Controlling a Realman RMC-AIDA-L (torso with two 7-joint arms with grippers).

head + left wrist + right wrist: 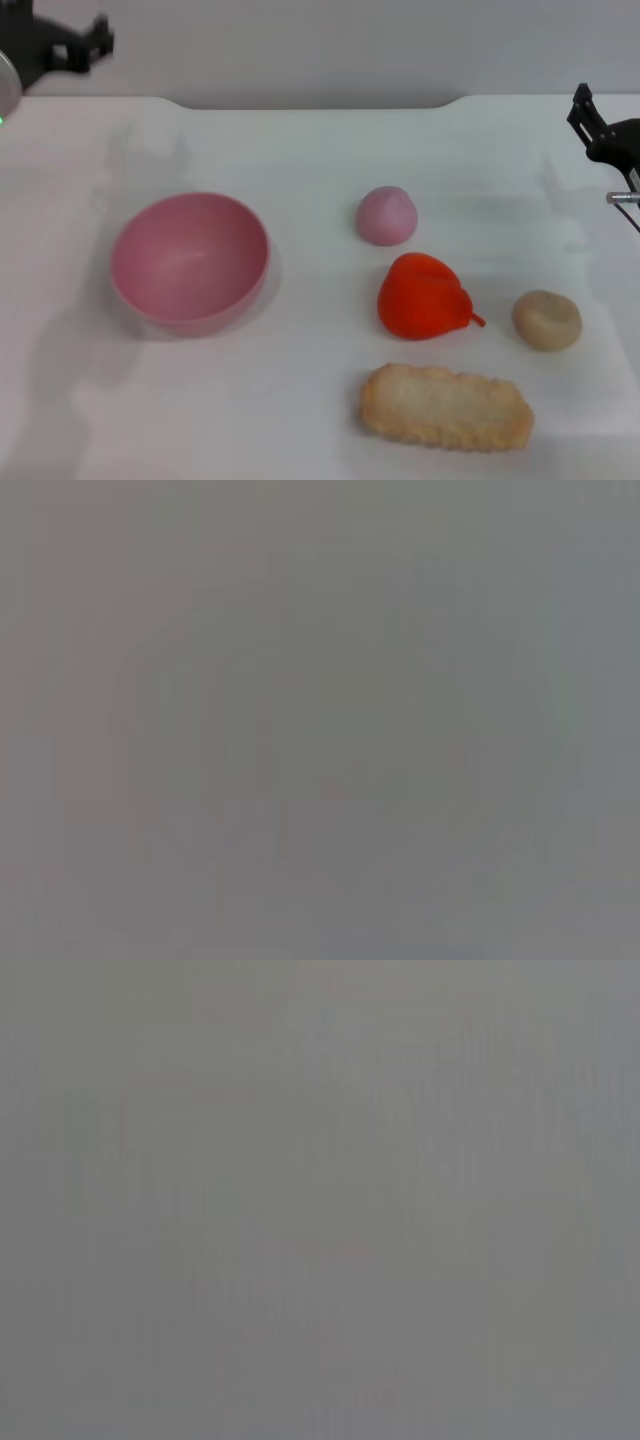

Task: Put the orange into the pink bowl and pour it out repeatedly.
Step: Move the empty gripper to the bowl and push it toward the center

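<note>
The red-orange lumpy orange [424,296] lies on the white table right of centre, its stem tip pointing right. The pink bowl [189,261] stands upright and empty at the left of the table, well apart from the orange. My left gripper [70,45] is moving at the far left back corner, away from the bowl. My right gripper [600,125] is parked at the far right edge, behind and right of the orange. Both wrist views show only plain grey.
A small pink dome [387,215] sits just behind the orange. A beige doughnut [547,319] lies to its right. A long beige biscuit-like piece [446,407] lies in front of it. The white table [300,150] ends at the back against a grey wall.
</note>
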